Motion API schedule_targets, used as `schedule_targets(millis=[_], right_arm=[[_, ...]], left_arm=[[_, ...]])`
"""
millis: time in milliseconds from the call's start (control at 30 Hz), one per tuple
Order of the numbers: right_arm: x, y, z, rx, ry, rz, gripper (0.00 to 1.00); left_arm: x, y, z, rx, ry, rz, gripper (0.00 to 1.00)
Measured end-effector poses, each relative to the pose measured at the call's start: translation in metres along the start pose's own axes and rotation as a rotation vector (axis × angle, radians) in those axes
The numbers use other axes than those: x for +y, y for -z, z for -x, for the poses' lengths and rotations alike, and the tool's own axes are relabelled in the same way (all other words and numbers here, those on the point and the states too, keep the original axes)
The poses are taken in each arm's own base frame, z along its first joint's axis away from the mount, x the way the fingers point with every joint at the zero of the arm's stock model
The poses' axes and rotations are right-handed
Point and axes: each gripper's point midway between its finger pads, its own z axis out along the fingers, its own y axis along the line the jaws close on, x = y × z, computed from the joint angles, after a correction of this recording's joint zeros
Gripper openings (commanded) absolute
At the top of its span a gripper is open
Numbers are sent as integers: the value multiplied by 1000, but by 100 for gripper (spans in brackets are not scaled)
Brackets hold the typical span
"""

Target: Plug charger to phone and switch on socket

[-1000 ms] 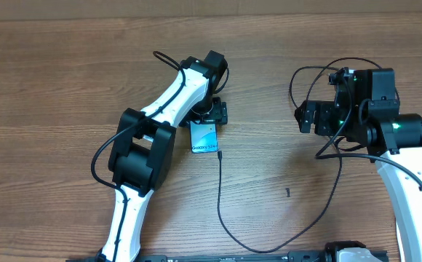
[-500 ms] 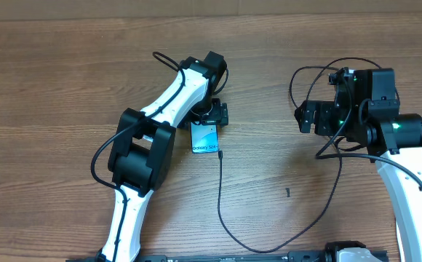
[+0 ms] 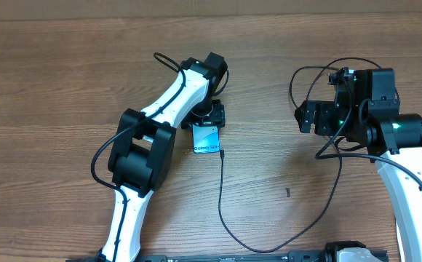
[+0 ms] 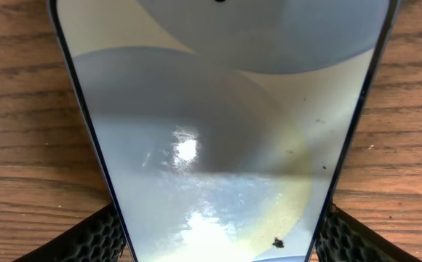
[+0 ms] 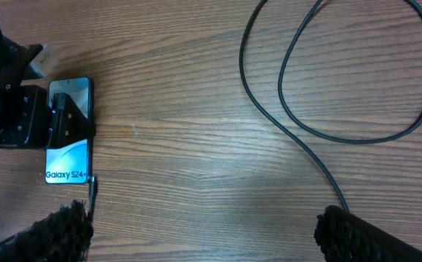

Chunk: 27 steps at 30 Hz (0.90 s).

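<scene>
I seem to be running a robotics lab bench, not a home or a shop. My left arm (image 3: pixel 164 109) and right arm (image 3: pixel 404 171), white shells with black joints, are mounted at a plain wood-grain table (image 3: pixel 51 87). A green light (image 3: pixel 347 73) glows on the right arm's wrist. Below the left arm's tip lies a phone (image 3: pixel 206 138) showing its model name like a demo unit, with a cable (image 3: pixel 220 196) trailing back from it.

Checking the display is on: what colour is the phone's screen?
The phone glows light blue-white; right wrist view.
</scene>
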Motion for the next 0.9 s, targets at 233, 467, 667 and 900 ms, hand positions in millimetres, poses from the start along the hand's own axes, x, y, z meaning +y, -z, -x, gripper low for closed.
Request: schedule_targets(millis=[233, 467, 667, 900], right_arm=[[0, 0, 0, 0, 0, 0, 100], [0, 0, 0, 0, 0, 0, 100], [2, 0, 5, -20, -6, 13, 100], [29, 3, -1, 13, -53, 171, 100]], left_arm=[[1, 2, -2, 7, -1, 2, 73], [2, 4, -8, 48, -25, 3, 71], [-1, 6, -8, 64, -50, -24, 69], [0, 7, -8, 83, -61, -64, 68]])
